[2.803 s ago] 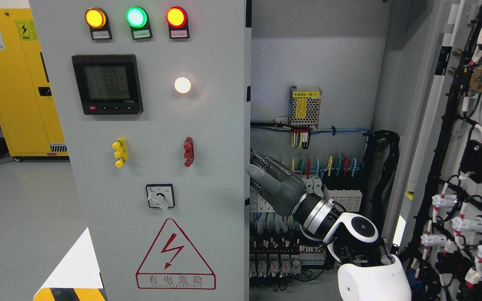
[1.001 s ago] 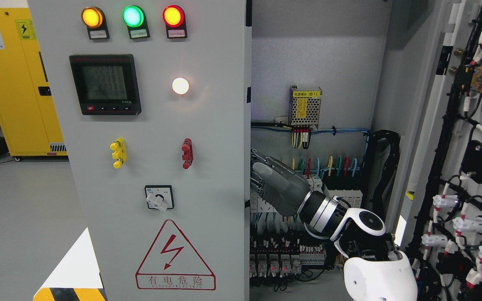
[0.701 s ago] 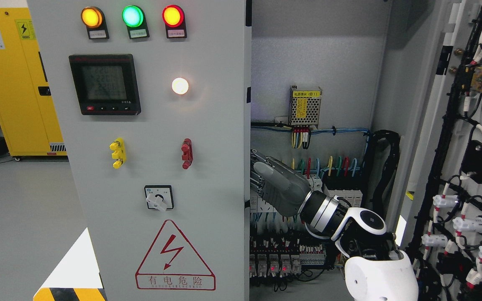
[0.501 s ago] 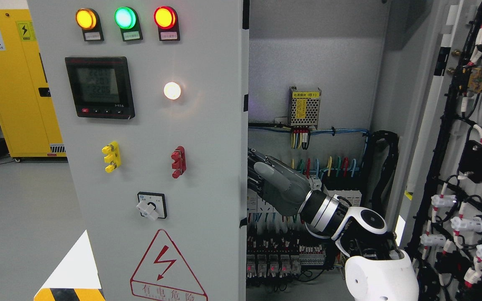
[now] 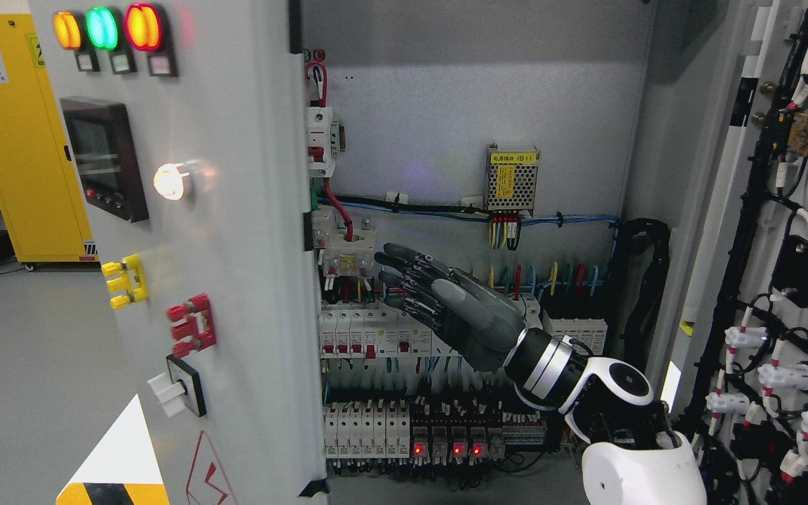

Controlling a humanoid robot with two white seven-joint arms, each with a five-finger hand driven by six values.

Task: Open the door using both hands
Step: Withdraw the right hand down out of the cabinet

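The left door stands at the left, the right door at the right. Between them, the right hand reaches before the breakers inside the cabinet.

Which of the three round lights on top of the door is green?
The middle light is green; an orange one sits left of it, a red one right.

A pale grey cabinet door carries amber, green and red lamps, plus a glowing white lamp. A yellow cabinet stands behind. The dark grey robot hand joins a silver-and-black wrist and glossy white arm.
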